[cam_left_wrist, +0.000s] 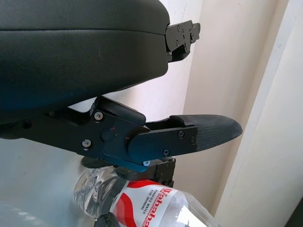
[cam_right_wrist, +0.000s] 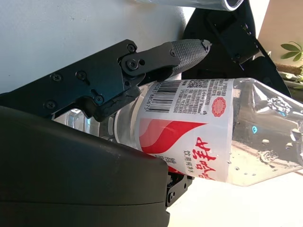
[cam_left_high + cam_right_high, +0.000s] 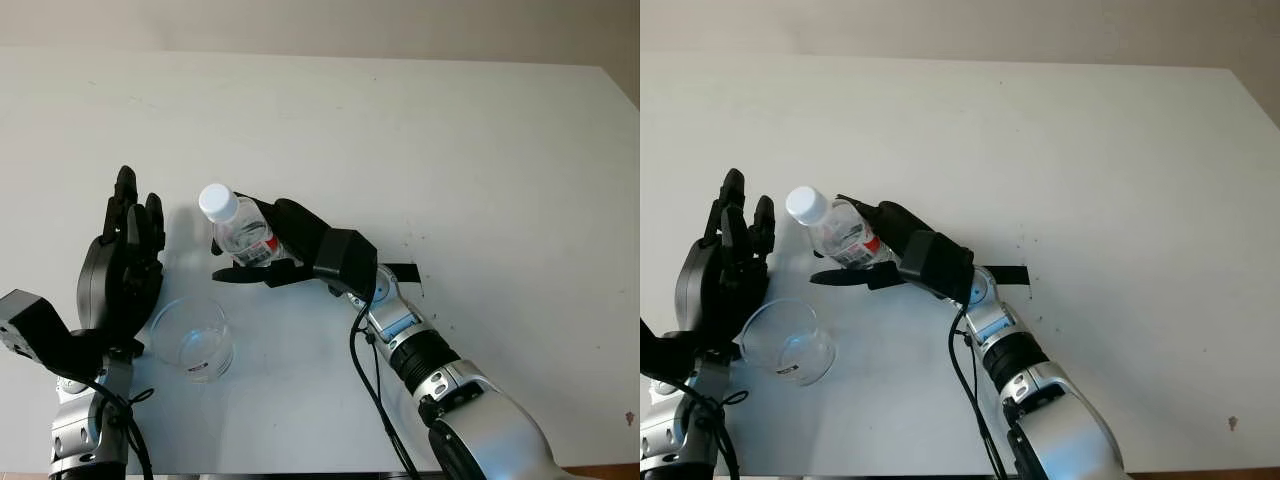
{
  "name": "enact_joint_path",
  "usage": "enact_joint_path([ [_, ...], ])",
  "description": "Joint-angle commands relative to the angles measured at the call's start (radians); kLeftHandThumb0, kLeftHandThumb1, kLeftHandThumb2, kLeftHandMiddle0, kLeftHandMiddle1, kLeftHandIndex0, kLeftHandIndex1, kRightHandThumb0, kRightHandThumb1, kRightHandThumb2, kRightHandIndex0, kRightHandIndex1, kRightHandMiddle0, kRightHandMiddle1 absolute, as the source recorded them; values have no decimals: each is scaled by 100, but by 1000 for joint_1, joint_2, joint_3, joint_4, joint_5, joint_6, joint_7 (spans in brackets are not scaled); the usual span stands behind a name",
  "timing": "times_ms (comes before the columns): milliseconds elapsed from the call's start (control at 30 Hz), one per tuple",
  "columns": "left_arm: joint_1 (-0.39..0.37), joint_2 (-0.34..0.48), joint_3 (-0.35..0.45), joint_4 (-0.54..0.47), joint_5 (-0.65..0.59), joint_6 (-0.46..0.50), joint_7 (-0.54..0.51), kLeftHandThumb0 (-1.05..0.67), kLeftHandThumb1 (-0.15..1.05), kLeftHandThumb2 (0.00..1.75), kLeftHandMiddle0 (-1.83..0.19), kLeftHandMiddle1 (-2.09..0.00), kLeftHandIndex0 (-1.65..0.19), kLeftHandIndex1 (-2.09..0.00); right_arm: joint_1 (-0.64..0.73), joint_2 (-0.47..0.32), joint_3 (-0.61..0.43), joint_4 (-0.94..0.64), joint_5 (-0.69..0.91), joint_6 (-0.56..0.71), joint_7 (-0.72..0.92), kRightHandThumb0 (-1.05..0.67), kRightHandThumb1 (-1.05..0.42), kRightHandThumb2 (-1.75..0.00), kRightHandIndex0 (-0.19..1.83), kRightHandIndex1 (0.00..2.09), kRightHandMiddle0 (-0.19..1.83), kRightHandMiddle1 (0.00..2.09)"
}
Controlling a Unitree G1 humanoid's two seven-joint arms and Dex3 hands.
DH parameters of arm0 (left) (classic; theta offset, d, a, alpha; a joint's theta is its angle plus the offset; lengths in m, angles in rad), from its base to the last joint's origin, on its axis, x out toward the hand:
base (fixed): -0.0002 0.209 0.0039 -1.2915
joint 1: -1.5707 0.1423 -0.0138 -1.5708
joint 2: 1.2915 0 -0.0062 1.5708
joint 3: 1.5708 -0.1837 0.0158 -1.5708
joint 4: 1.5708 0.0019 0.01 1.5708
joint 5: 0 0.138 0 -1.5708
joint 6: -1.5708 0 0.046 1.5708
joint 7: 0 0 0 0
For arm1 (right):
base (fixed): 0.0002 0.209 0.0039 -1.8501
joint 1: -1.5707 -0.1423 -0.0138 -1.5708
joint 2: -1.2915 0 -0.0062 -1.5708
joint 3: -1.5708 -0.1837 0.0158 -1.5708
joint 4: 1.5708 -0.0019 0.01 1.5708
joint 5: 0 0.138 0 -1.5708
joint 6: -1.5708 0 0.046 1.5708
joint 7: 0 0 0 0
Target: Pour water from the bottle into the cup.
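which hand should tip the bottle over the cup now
Probably right: the right hand already grips the bottle, just behind the cup. The left hand is open beside the cup.

Black three-finger hands on silver-and-black arms, w/ loose black cables.
Right hand (image 3: 300, 250): matte black, boxy black wrist block behind it, then silver forearm w/ black ribbed collar and rounded silver shell; thin black cable hanging beside forearm. Left hand (image 3: 122, 265): black rounded shell, segmented fingers, grey angular block at wrist, silver forearm w/ looped black cable. Wrist views: small screws in finger links, textured pads (image 2: 189, 47) on fingertips.
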Motion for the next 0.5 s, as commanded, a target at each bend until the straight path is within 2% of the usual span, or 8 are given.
enact_joint_path([
  [0, -7, 1, 6, 9, -2, -13, -6, -73, 105, 52, 18, -5, 19, -5, -17, -1, -5, 16, 4, -16, 0, -31, -105, -42, 183, 209, 183, 209],
  [167, -3, 12, 8, 10, 6, -21, -8, -73, 105, 53, 18, -5, 19, -5, -84, -40, -32, 35, -13, -90, -77, -24, -105, -47, 183, 209, 183, 209],
  [267, -4, 15, 11, 11, 2, -16, -11, -74, 105, 52, 19, -5, 19, -4, -132, -88, -32, 38, -56, -139, -146, -18, -94, -65, 183, 209, 183, 209],
  [367, -2, 17, 11, 9, 8, -19, -9, -74, 105, 50, 19, -5, 19, -4, -173, -139, -21, 32, -111, -180, -212, -12, -88, -64, 176, 209, 180, 209],
  [400, -2, 17, 10, 7, 9, -17, -6, -75, 105, 50, 19, -5, 19, -4, -189, -160, -9, 25, -147, -196, -241, -13, -90, -58, 169, 209, 173, 209],
  [433, -2, 16, 11, 7, 7, -16, -6, -75, 105, 50, 18, -5, 19, -5, -203, -178, 2, 17, -176, -212, -263, -16, -92, -49, 152, 209, 149, 209],
  [467, -3, 16, 10, 8, 7, -15, -5, -75, 105, 50, 18, -5, 19, -5, -216, -194, 14, 4, -206, -223, -284, -16, -93, -46, 144, 209, 133, 209],
])
